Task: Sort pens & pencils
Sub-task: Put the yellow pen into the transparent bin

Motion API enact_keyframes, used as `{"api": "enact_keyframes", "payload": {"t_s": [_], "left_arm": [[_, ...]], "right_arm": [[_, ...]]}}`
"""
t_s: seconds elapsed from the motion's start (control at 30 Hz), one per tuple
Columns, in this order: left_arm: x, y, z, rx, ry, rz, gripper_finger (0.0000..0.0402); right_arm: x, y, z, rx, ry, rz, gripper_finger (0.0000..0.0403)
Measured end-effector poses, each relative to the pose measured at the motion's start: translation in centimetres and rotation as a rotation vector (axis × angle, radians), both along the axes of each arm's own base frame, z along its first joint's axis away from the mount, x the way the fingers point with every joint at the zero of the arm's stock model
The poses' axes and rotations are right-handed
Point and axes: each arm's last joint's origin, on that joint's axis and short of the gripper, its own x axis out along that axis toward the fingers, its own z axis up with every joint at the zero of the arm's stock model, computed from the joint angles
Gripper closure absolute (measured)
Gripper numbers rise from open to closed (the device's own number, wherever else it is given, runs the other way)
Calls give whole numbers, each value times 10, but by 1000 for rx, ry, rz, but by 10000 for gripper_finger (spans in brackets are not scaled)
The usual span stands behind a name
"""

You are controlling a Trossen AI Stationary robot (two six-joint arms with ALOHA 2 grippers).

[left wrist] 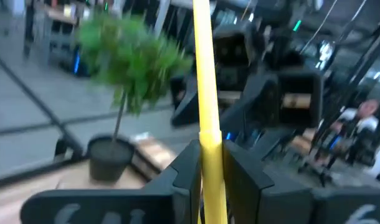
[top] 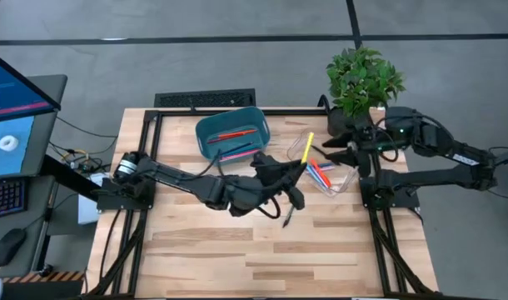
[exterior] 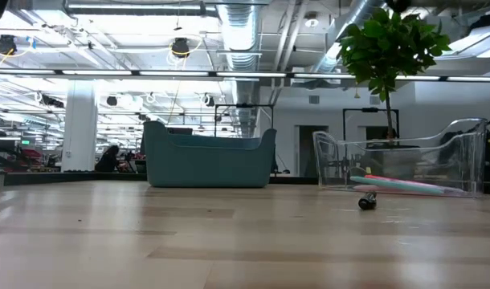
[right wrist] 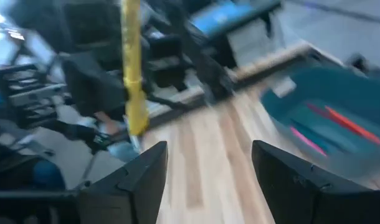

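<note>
Clamped between the left gripper (left wrist: 210, 171) fingers: a yellow pencil (left wrist: 205, 93), upright above the clear tray (top: 337, 179) at 2 o'clock on the counter (top: 237, 250). Right gripper (right wrist: 209, 168) spread open, empty, beside it. Red and pink sticks (top: 236, 133) in the teal bin (top: 206, 133) at 12 o'clock; a dark pen (top: 287, 218) lying mid-counter.

Bin (top: 231, 133) sits at the table's (top: 237, 258) back, tray (top: 344, 182) to its right, plant (top: 362, 79) behind the tray. Left end effector (top: 297, 171) holds a pencil (top: 306, 147) upright between bin and tray.
</note>
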Motion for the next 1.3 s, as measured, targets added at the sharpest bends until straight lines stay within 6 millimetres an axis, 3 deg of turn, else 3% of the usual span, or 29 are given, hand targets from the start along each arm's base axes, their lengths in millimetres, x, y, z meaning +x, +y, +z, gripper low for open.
{"api": "enact_keyframes", "payload": {"t_s": [0.13, 0.4, 0.8, 0.9, 0.97, 1.07, 1.1, 1.3], "left_arm": [[-1, 1, 10, 54, -49, -18, 360], [1, 7, 11, 80, -39, -17, 362], [5, 20, 11, 91, -39, -45, 359], [6, 21, 11, 104, -31, -46, 359], [6, 20, 12, 111, -31, -51, 359], [5, 20, 12, 115, -31, -55, 359], [5, 20, 12, 117, -30, -54, 359], [5, 21, 10, 130, 5, -41, 355]], "right_arm": [[17, -1, 10, -28, -124, 65, 149], [34, 6, 26, -83, -307, 127, 149], [59, 8, 25, -102, -314, 174, 152], [59, 10, 31, -128, -327, 188, 189], [60, 11, 34, -145, -333, 193, 243], [59, 10, 37, -151, -341, 192, 354], [58, 10, 38, -156, -345, 190, 370], [58, 10, 37, -153, -329, 157, 368]]}}
